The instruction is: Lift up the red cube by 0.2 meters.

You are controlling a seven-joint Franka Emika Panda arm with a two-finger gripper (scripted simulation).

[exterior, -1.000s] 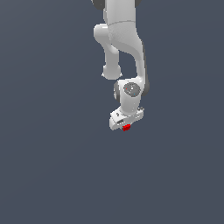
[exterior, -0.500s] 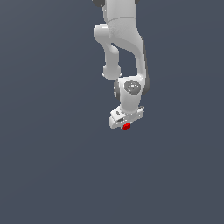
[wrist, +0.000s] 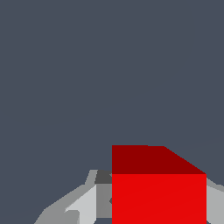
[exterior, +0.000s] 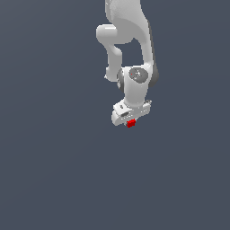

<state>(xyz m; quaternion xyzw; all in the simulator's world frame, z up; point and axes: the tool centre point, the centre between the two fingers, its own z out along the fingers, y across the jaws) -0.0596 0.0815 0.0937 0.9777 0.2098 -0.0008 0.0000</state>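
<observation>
Between the fingertips of the white gripper (exterior: 130, 123) sits the red cube (exterior: 131, 123), a tiny bright red block that pokes out just below the gripper's body in the exterior view. In the wrist view the cube (wrist: 158, 192) fills the space between the two fingers, with one pale grey finger (wrist: 85, 203) pressed against one of its side faces and the edge of the other finger showing at its opposite side, so the jaws are clenched on the cube. The cube's lit face is bright red and its adjoining face a darker red; its faces are plain. The gripper (wrist: 158, 205) points downward, and its fingers are mostly hidden by its own body in the exterior view. Above it the round wrist joint with its grey disc (exterior: 136, 76) leads up into the white Panda arm (exterior: 126, 27), which bends and rises out of the top of the picture. Around and beneath everything lies a flat, uniform slate-grey ground (exterior: 54, 170); whether the cube touches that surface or hangs above it cannot be told, as no shadow or edge shows.
</observation>
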